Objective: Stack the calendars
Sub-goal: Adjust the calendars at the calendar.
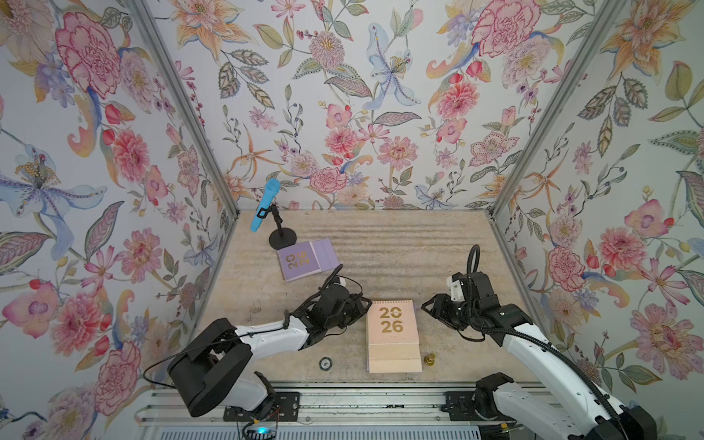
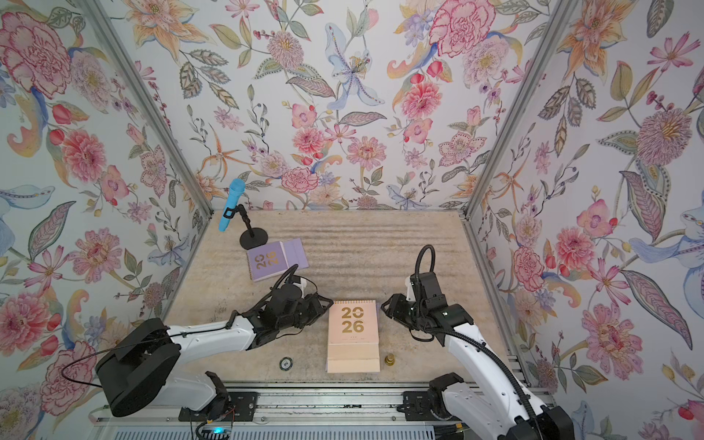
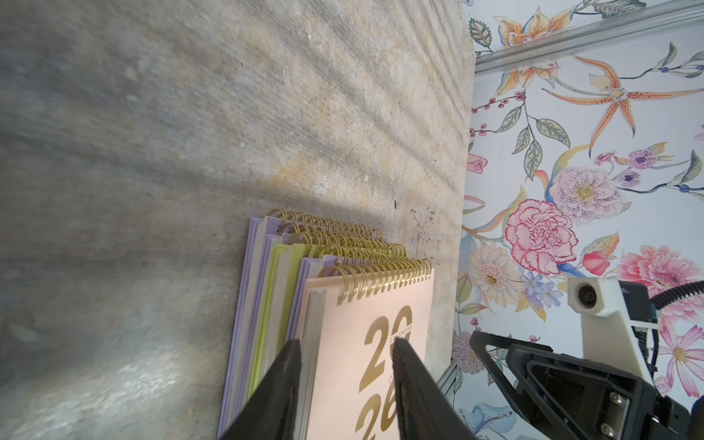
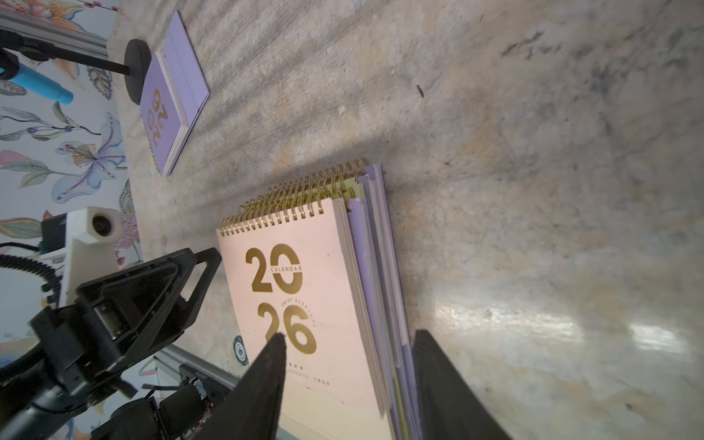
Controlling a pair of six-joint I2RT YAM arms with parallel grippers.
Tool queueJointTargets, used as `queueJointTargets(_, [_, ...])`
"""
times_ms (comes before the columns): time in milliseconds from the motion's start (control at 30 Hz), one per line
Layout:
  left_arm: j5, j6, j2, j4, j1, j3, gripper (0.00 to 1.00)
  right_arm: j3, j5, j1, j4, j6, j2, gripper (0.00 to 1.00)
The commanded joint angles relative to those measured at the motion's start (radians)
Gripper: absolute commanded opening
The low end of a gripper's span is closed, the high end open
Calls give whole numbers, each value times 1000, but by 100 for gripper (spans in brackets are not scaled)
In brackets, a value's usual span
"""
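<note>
Calendar stack [image 1: 394, 335], lilac calendar [image 1: 306, 261] apart

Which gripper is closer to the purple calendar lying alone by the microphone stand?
Left. The left gripper is left of the stack, the side facing the purple calendar; the right gripper is across the stack, farther off.

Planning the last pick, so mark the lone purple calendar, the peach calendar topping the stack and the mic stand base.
lone purple calendar [image 1: 300, 263]: in a top view, its cover.
peach calendar [image 1: 390, 324]: in a top view, middle of its cover.
mic stand base [image 1: 282, 240]: in a top view, the round black foot.
</note>
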Motion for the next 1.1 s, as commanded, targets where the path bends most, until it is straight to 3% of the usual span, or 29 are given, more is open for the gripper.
queueJointTargets(0, [-67,92,-14,-175,13,67,43,80,87,-19,-120,-121,74,52])
queueJointTargets(100, [-122,183,16,-358,15,164,41,129,99,-41,-144,-173,138,52])
queueJointTargets(333, [-196,335,109,-604,15,315,21,200,136,-32,-190,-240,281,52])
queueJointTargets(633, [-131,353,209,-562,13,317,2,248,184,2,-190,-280,425,52])
queueJointTargets(1067, [-89,371,277,-545,12,369,1,308,210,72,-182,-293,569,52])
